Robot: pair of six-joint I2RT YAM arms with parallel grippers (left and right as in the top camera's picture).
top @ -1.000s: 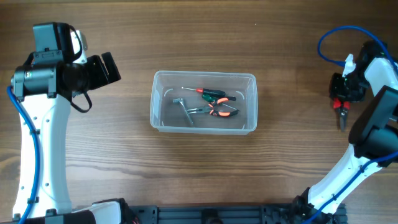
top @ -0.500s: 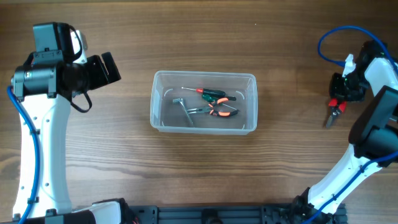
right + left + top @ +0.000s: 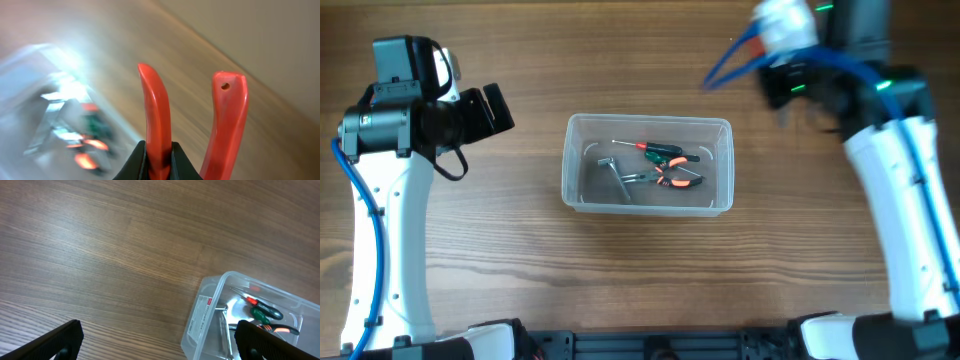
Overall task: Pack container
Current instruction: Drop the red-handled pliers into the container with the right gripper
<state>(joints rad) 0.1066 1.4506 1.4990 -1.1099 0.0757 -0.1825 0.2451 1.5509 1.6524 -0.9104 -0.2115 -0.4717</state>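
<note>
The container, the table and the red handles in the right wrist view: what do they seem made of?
Container: clear, glossy plastic; the tools show through its walls.
Table: wood or wood-look laminate, matte, with grain.
Red handles: probably a smooth plastic or rubber coating, slightly shiny.

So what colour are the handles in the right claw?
The handles are bright red. They show best in the right wrist view.

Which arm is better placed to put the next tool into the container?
Right: the right gripper holds a red-handled tool, container in its wrist view; the left gripper is open, empty.
</note>
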